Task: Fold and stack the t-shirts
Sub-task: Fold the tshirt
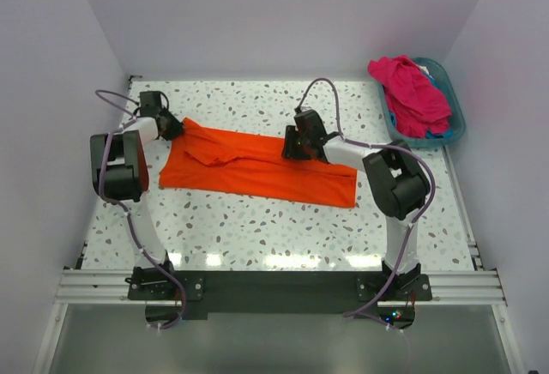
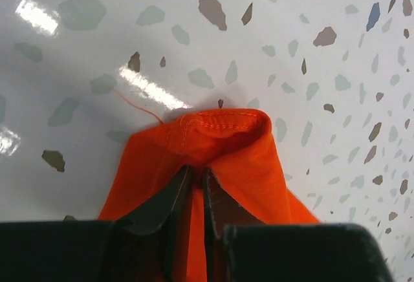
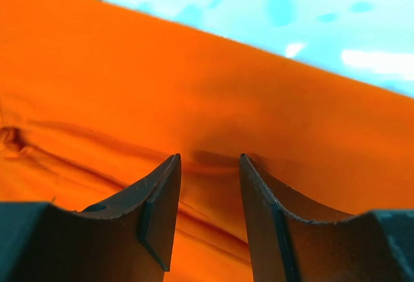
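Note:
The orange t-shirt [image 1: 257,168] lies spread in a long strip across the middle of the table. My left gripper [image 1: 168,126] is at its far left corner and is shut on a hemmed fold of the orange cloth [image 2: 223,143]. My right gripper [image 1: 302,145] is over the shirt's far edge near the middle. Its jaws stand open, tips pressed against the orange cloth [image 3: 213,107], with nothing pinched. The magenta-pink t-shirt [image 1: 410,93] is heaped in the basket at the back right, with a bit of blue fabric [image 1: 437,134] under it.
The teal basket [image 1: 455,108] stands at the table's back right corner. White walls close in the table at the back and both sides. The speckled tabletop [image 1: 257,228] lies between the shirt and the arm bases.

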Controlling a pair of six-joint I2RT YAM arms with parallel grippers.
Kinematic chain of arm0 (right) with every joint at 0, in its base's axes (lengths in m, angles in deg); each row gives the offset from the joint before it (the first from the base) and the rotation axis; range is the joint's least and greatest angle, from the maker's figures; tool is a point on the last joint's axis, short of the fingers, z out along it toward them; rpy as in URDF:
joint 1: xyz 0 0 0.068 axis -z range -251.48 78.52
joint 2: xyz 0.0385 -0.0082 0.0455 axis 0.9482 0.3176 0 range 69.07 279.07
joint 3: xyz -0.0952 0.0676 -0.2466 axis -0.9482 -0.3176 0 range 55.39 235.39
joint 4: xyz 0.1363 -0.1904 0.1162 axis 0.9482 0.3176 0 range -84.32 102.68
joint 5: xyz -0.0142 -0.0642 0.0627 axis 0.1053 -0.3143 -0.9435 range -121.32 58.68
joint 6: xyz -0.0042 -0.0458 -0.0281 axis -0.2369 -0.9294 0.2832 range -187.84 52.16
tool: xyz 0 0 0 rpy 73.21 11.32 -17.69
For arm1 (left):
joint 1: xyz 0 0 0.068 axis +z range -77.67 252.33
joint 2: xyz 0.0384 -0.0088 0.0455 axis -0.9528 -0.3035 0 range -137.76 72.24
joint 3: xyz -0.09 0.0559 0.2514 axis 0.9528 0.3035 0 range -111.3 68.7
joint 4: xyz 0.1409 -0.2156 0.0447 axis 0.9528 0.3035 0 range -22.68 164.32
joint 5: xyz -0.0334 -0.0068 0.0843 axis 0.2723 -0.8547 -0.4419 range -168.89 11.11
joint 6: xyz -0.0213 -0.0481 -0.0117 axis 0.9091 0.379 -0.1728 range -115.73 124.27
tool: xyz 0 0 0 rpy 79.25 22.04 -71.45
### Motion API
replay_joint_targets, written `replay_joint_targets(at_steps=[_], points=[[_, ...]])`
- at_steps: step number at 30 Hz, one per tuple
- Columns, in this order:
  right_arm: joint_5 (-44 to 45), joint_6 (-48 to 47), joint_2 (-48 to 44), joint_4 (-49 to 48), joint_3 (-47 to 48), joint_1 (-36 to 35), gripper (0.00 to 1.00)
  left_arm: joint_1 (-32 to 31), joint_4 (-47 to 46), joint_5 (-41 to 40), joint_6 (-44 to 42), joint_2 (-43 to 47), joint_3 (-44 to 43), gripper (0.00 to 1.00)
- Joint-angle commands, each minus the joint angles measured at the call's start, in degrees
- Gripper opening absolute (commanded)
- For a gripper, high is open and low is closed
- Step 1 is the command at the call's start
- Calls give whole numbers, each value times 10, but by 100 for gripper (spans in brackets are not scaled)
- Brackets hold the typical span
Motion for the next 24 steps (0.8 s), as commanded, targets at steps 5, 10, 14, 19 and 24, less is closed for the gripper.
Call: replay_joint_targets(at_steps=[5,10,14,19,24], points=[[41,16,-22,32,-16,9,45,8,-22,40,-20,17,-30,30],[54,24,-23,27,-19,11,45,-2,-28,28,-12,105,19,35],[55,35,-24,20,-22,14,45,-44,-23,-38,8,166,78,34],[50,36,-34,18,-23,14,45,-114,-14,-128,43,214,160,31],[41,32,-42,17,-29,14,45,-126,-33,-173,83,251,239,41]])
